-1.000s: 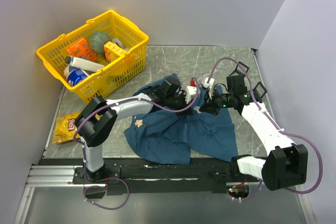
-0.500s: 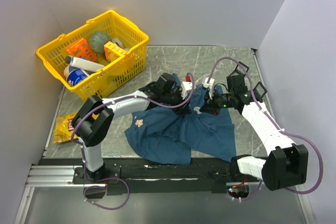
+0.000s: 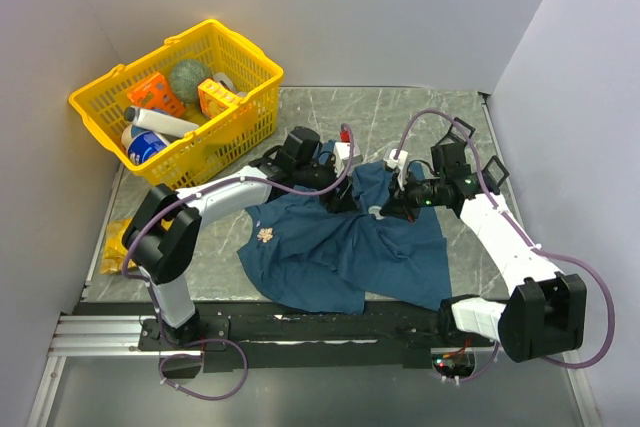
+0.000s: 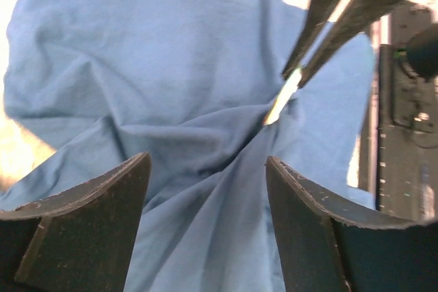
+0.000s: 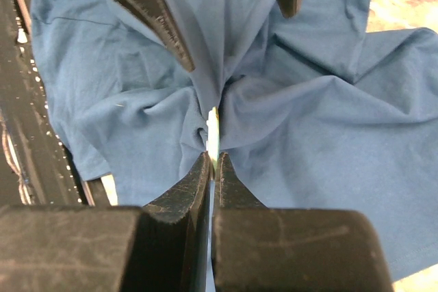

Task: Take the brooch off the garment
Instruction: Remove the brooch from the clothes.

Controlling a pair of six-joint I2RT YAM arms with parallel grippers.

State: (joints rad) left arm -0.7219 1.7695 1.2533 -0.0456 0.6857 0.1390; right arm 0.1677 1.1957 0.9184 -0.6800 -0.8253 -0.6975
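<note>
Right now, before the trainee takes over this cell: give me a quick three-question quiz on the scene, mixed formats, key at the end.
1. True or false: the left end effector is shut on the garment.
2. Where is the brooch? A: pinned on the garment, clear of both end effectors. B: held by the left end effector. C: held by the right end effector.
3. Fill in: the right end effector is shut on the ____.
Key: 1 false, it is open over the garment. 2 C. 3 brooch.

The garment [image 3: 340,247] lies on the table [image 3: 400,117], the basket [image 3: 212,145] behind its left.
</note>
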